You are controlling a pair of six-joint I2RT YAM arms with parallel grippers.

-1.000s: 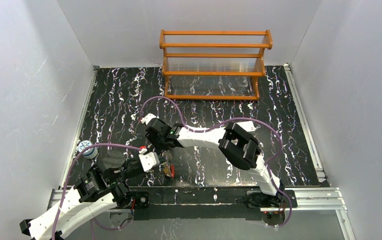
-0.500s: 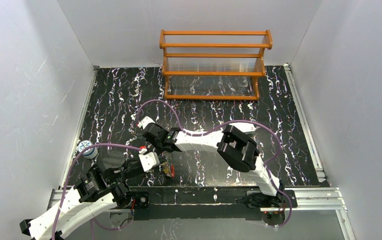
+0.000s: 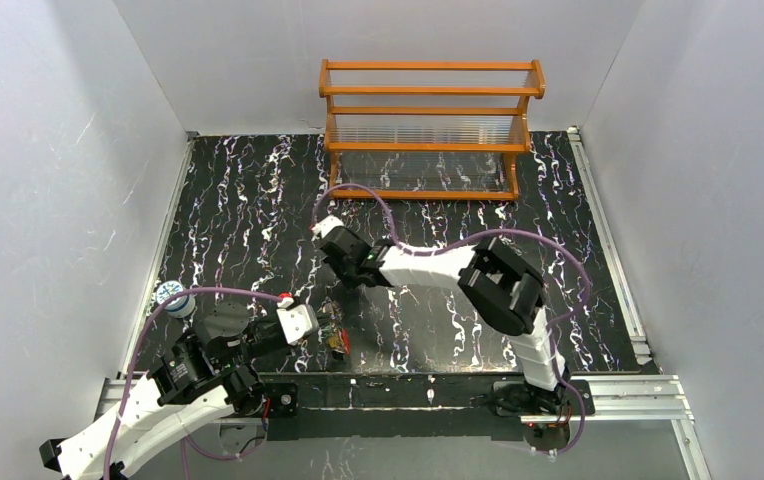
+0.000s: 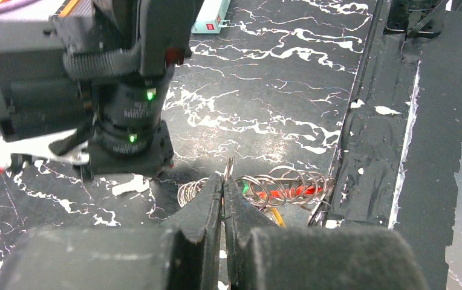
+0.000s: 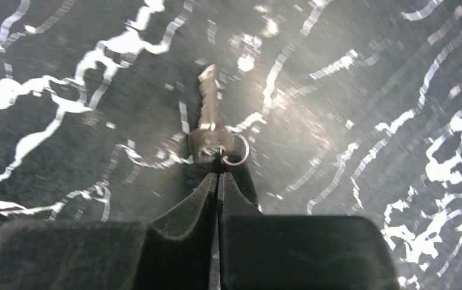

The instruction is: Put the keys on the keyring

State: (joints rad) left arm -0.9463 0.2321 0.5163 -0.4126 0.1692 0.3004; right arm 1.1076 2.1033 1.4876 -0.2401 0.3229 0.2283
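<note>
Plainly, the weak spot is the right arm's [image 3: 428, 268] lack of a hold. The right jaws are pressed together on nothing, just short of a key's [image 5: 208, 130] head, just beside its small split ring [image 5: 238, 151]. The blade points straight away from them over the black marbled table [image 3: 248, 200]. The wrist view is smeared, so I cannot tell the head's colour. Too shallow a pinch could let the key swivel or drop out when carried, and then its hole would not meet the wire squarely.

The left jaws, on the left arm [image 3: 243, 345], are closed on a thin metal loop standing up from the keyring [image 4: 284, 188]. The keyring lies at the table's near edge as a tangle of wire coils with a red strip through it. Slivers of green and yellow show under it, perhaps other keys. That wire looks slim and springy: it could slide out between the pads, or the coils could drag along if the key pushes on them. From above, the key sits near the keyring but apart. The two wrists would have to crowd together to thread it, so a knock between them is a real risk.
</note>
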